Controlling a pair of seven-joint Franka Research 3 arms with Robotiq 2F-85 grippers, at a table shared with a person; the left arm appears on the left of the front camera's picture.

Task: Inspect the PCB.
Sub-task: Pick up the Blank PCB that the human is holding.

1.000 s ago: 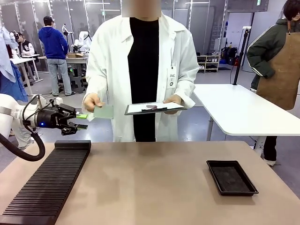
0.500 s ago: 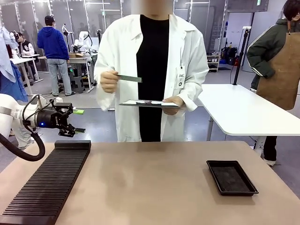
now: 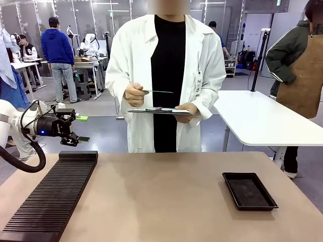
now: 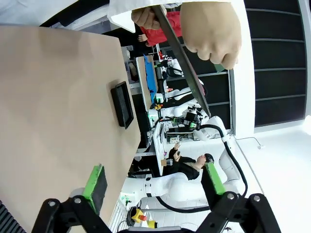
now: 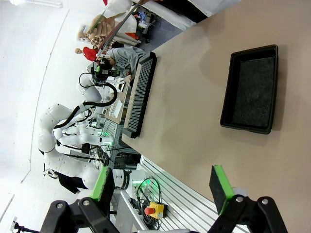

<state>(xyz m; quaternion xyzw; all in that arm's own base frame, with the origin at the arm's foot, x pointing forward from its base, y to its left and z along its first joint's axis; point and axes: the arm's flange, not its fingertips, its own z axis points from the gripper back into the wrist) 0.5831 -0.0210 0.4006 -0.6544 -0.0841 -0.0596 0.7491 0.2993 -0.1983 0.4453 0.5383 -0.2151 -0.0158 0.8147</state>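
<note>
Our fingers are standing spread wide on both the left gripper and the right gripper, gripping nothing. The person's hand is holding the PCB edge-on just above the clipboard, well apart from us. We are judging it light, thin, stiff and somewhat fragile, so we are favouring a pinch on a bare edge.

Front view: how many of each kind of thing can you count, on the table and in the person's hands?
Tray: 1
Ribbed rack: 1
Green board: 1
Clipboard: 1
Total: 4
</note>
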